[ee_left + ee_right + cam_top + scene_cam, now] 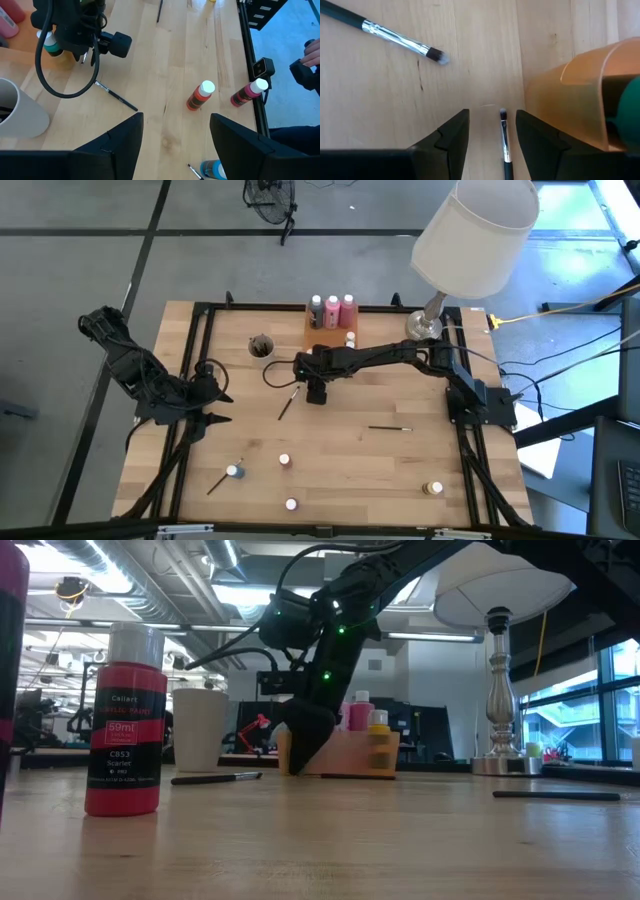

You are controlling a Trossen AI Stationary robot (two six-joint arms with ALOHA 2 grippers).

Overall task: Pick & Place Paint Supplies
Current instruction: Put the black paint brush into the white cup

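Observation:
My right gripper is open and points down at the table just in front of the orange tray. A thin dark paintbrush lies on the wood between its two fingers, nearer one finger; I see no touch. A second brush lies close by, and it also shows in the high view. Three squeeze bottles stand in the tray. My left gripper is open and empty at the table's left side, also seen in its wrist view.
A white cup with brushes stands left of the tray. A third brush lies at mid-right. Loose bottles and a blue pot stand near the front. A lamp stands at the far right.

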